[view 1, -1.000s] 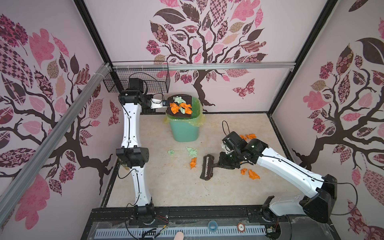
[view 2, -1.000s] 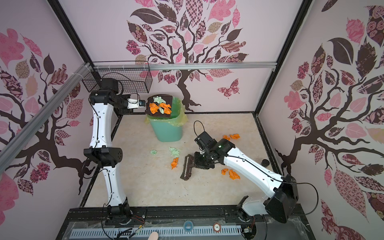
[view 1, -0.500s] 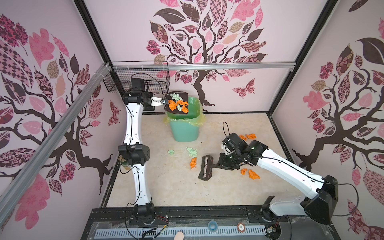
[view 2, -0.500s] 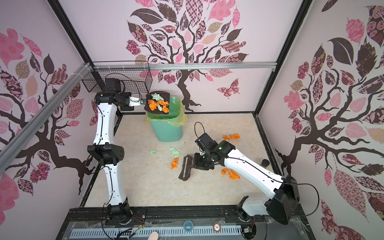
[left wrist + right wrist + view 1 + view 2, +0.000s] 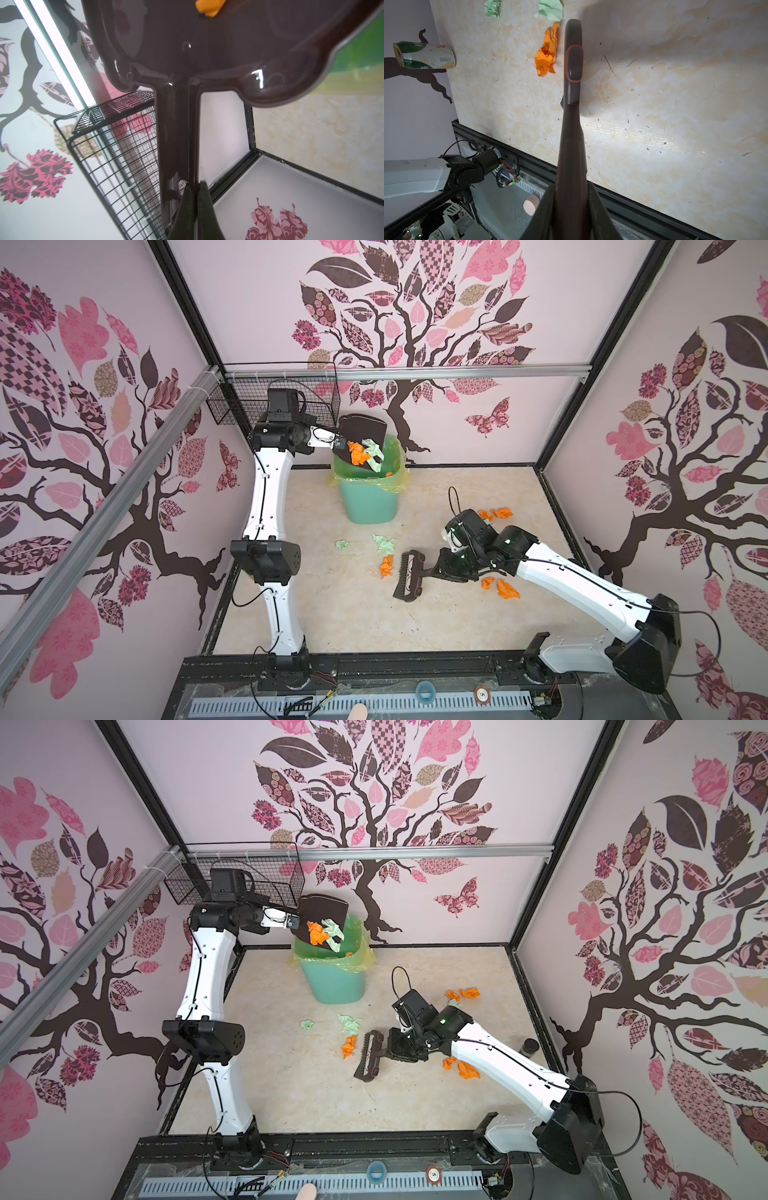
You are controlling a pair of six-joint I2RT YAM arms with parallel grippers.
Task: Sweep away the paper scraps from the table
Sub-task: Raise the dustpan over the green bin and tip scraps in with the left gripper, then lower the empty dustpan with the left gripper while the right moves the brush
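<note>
Both top views show the left gripper [image 5: 331, 439] clamped on the handle of the dark brown plastic dustpan [image 5: 360, 428], tipped steeply at upper centre of the frame, its lip over the mouth of the green plastic bin [image 5: 368, 502] with yellow-green liner [image 5: 400, 483]. Crumpled orange and mint paper scraps [image 5: 360, 452] sit at the pan's low edge, directly above that opening. At centre right the right gripper [image 5: 441, 568] grips the black hand brush [image 5: 409, 577]; its head runs up-down in frame, with more scraps on the beige marbled table [image 5: 332, 614] either side, nearer this arm.

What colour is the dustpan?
Dark brown, glossy; the dustpan shows best in the left wrist view.
</note>
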